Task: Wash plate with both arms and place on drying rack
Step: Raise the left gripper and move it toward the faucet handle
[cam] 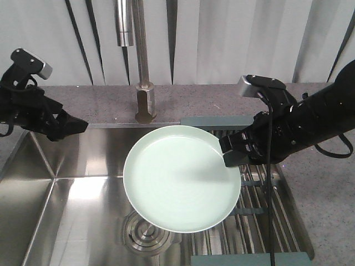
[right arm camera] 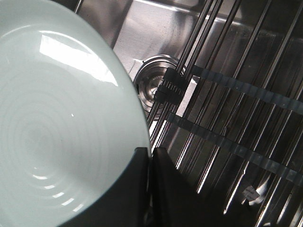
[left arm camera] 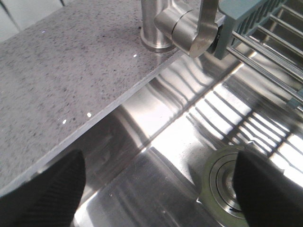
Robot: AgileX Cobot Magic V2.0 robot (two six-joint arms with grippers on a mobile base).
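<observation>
**Exterior front-facing view: plate pinched by its rim above the sink**

The right end effector [cam: 228,155] is pressed together on the edge of the plate [cam: 182,177]. The right wrist view shows its two black fingers [right arm camera: 141,189] clamping the raised rim. The glossy mint-green face spreads away from them, with faint concentric rings and a bright reflection on it. The plate is carried by this one grip, above the steel sink [cam: 50,210] and clear of the basin floor.

Directly beneath and beyond the pinching fingers run the thin parallel bars of the drying rack [cam: 260,205]. Its grey-green end pieces lie in front of and behind the end effector. The drain [cam: 145,239] lies under the plate's far lower edge, out past the fingertips. A black clip [right arm camera: 171,87] sits on the rack bars just beyond the plate's rim. A small white tag [right arm camera: 251,191] down among the bars is too small to read.

The left end effector [cam: 76,125] hovers well apart from the plate, over the opposite side of the sink near its back wall. In the left wrist view its fingertips [left arm camera: 45,189] are spread wide, with only the shiny basin floor showing between them. Ahead of it the faucet [left arm camera: 187,26] rises from the speckled grey tabletop [left arm camera: 61,71], and a rack end piece lies just beside the faucet's lever.
</observation>
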